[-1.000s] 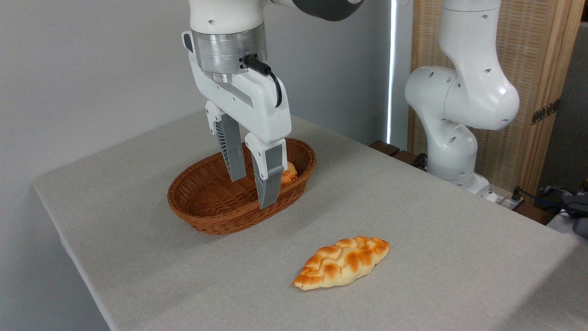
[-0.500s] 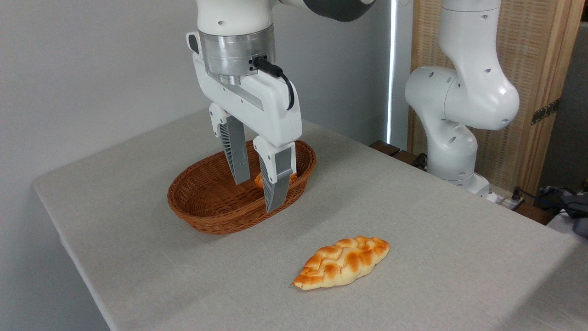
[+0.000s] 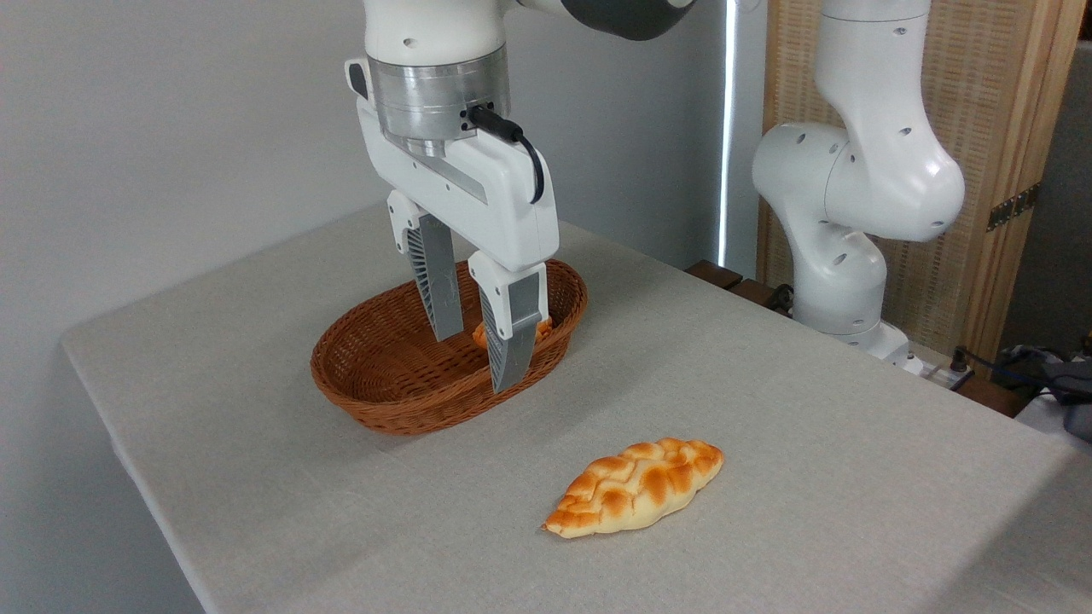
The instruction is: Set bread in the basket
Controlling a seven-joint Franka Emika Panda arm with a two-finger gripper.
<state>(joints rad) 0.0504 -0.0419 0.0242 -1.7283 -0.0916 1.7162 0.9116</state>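
the jaws of the gripper [image 3: 479,360] stand parted and empty above the basket [image 3: 375,401], where a small bread piece [image 3: 482,334] sits, while the bread [image 3: 636,486] lies well apart on the worktop [image 3: 810,443], likely light and soft, best pinched gently across its middle.
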